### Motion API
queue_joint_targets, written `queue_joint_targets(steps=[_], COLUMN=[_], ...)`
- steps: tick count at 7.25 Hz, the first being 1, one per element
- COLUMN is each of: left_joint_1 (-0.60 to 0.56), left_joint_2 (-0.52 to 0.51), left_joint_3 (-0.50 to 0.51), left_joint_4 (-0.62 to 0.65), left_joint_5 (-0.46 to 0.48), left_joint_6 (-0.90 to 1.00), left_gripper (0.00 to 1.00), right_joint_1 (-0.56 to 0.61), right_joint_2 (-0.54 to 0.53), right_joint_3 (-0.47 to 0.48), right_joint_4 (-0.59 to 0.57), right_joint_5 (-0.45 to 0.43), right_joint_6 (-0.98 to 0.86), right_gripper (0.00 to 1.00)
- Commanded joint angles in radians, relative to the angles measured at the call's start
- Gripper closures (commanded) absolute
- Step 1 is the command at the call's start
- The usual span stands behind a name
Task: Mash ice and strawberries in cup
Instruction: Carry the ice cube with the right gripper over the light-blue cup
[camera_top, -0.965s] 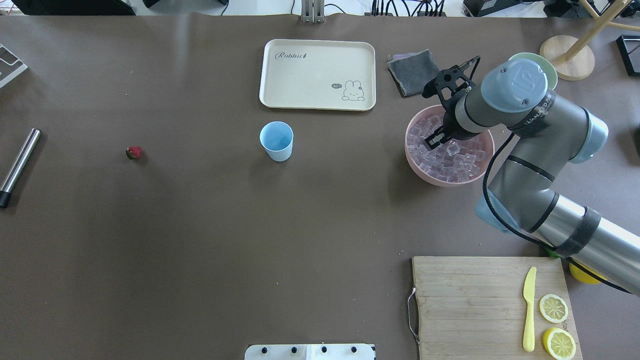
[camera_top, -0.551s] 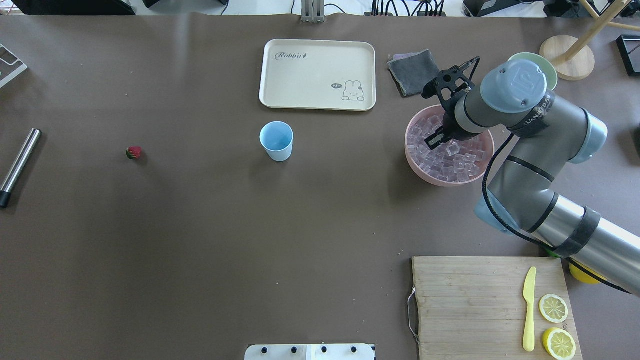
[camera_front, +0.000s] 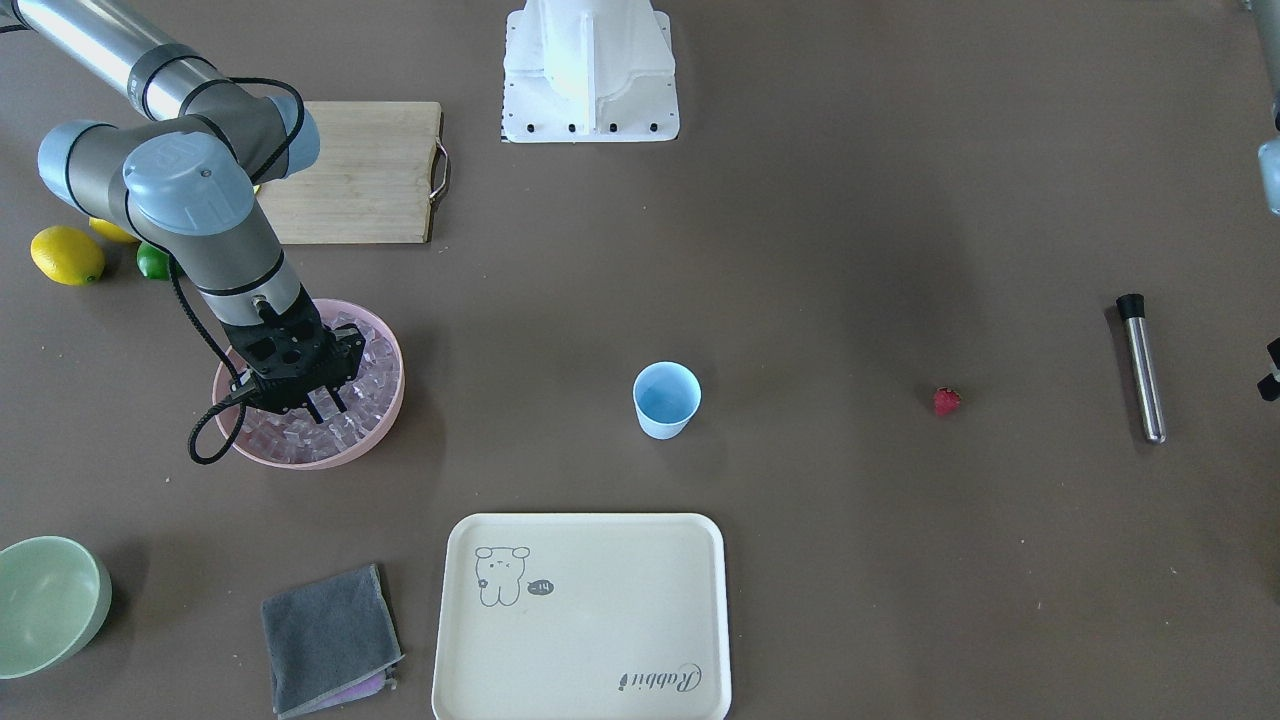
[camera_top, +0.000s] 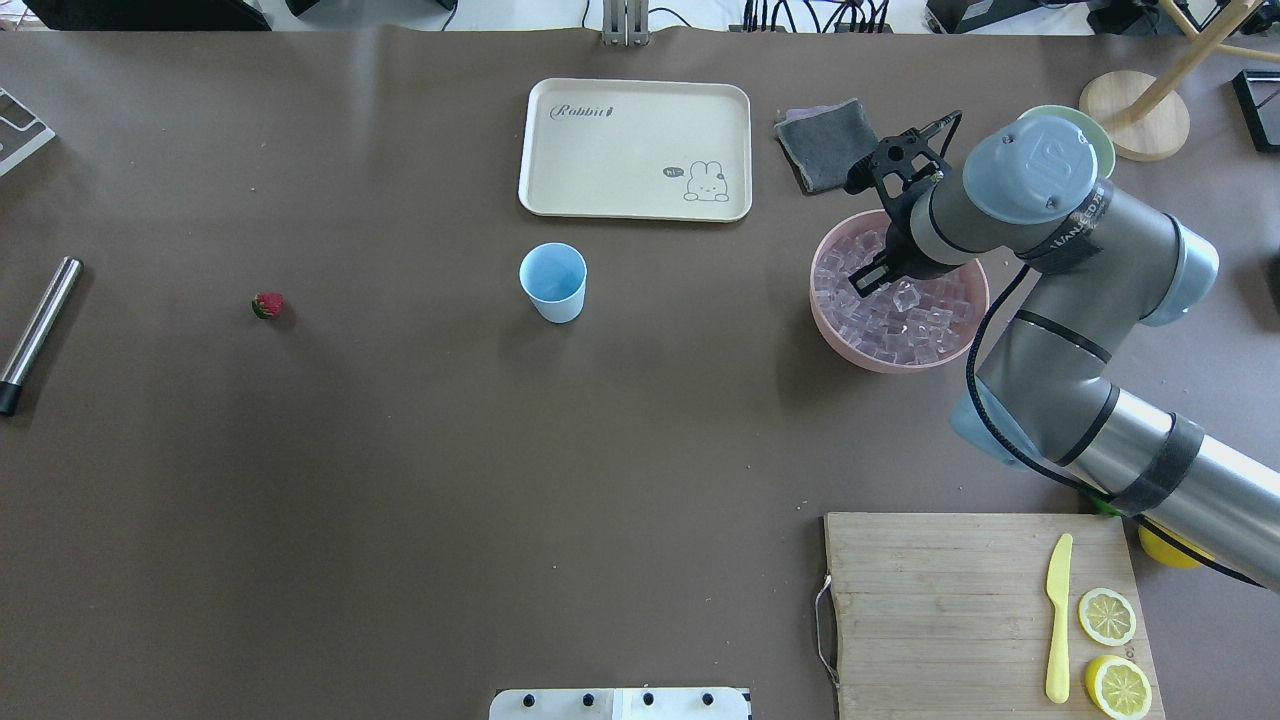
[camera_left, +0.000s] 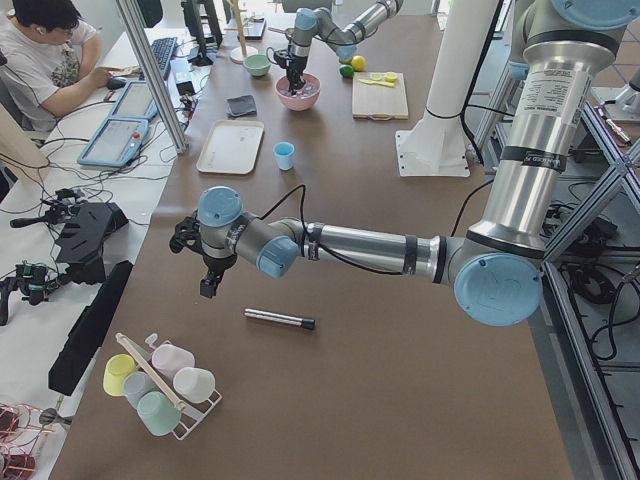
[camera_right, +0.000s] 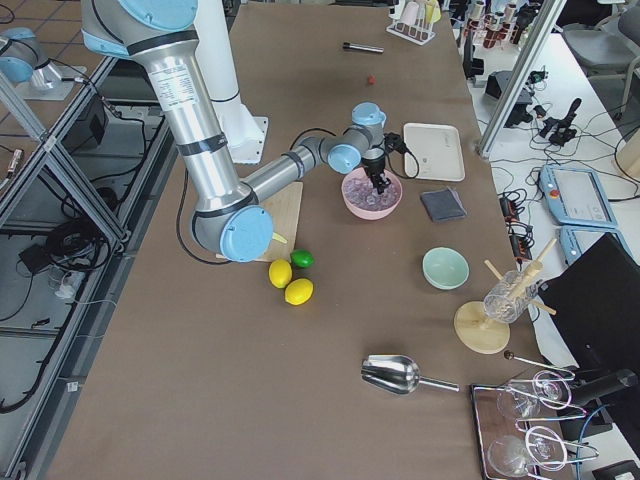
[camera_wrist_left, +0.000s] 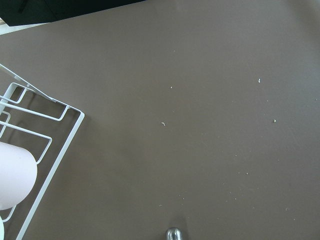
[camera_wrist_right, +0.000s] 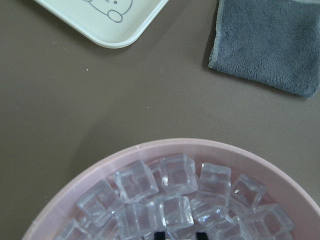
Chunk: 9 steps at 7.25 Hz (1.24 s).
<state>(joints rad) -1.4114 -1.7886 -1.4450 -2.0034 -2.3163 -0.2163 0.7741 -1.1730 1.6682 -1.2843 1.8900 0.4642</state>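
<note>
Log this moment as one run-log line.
right gripper: in pink bowl among ice, grip unclear | left gripper: state unclear | cup: empty | strawberry: on table

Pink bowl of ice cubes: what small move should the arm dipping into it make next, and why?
Probably lift the right gripper out of the bowl. Its fingers have just closed, down among the ice in the pink bowl, most likely on a cube, and the cup is empty.
</note>
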Motion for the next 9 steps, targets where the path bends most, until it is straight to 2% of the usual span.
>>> queue_joint_targets(steps=[1,3,4,6,7,9], left_joint_1=[0.0,0.0,0.0,0.0,0.0,0.0], left_joint_2=[0.0,0.0,0.0,0.0,0.0,0.0], left_joint_3=[0.001,0.0,0.003,0.001,0.005,0.023], left_joint_4=[0.0,0.0,0.0,0.0,-0.011,-0.028], left_joint_5=[0.0,0.002,0.0,0.0,0.0,0.0], left_joint_6=[0.0,-0.002,0.0,0.0,0.0,0.0], left_gripper=[0.03,0.03,0.03,0.03,0.03,0.03], right_joint_1=[0.022,0.018,-0.007,-0.091,-0.125,-0.199], right_joint_2=[0.031,0.206,0.26,0.468,0.505,0.553], right_joint_3=[0.086,0.079,0.046,-0.117,-0.143,-0.2], right_joint_4=[-0.117,-0.312,-0.31,-0.311,-0.314,-0.308], right_joint_5=[0.012,0.017,0.011,-0.055,-0.074,-0.173], right_joint_6=[0.034,0.135,0.225,0.408,0.465,0.545], right_gripper=[1.0,1.0,1.0,1.0,1.0,1.0])
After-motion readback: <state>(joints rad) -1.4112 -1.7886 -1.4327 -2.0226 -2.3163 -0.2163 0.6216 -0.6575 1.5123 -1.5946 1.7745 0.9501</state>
